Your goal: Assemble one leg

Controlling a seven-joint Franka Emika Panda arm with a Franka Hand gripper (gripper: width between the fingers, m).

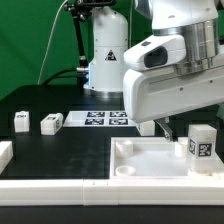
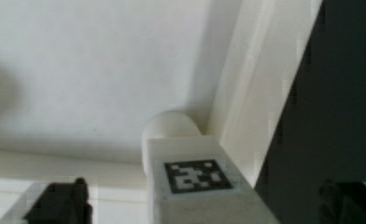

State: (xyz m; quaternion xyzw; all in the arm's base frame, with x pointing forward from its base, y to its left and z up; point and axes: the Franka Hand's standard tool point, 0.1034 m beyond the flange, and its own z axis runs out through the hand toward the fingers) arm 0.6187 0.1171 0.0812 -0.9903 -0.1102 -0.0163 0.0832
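A leg [image 1: 200, 143], a stubby white post with a marker tag, stands upright in the corner of the white tabletop [image 1: 145, 160] at the exterior view's right. In the wrist view the leg [image 2: 198, 165] sits in that corner between my two dark fingers [image 2: 55, 202]. There is a clear gap on each side. My gripper [image 2: 201, 202] is open and touches nothing. In the exterior view the gripper [image 1: 165, 128] is mostly hidden under the arm's white body, just to the left of the leg. Two more legs [image 1: 21, 121] [image 1: 51, 122] lie on the black table at the left.
The marker board [image 1: 105, 118] lies flat at the back middle. A white block [image 1: 5, 153] sits at the left edge. A white rail [image 1: 60, 190] runs along the front. The robot base [image 1: 105, 50] stands behind.
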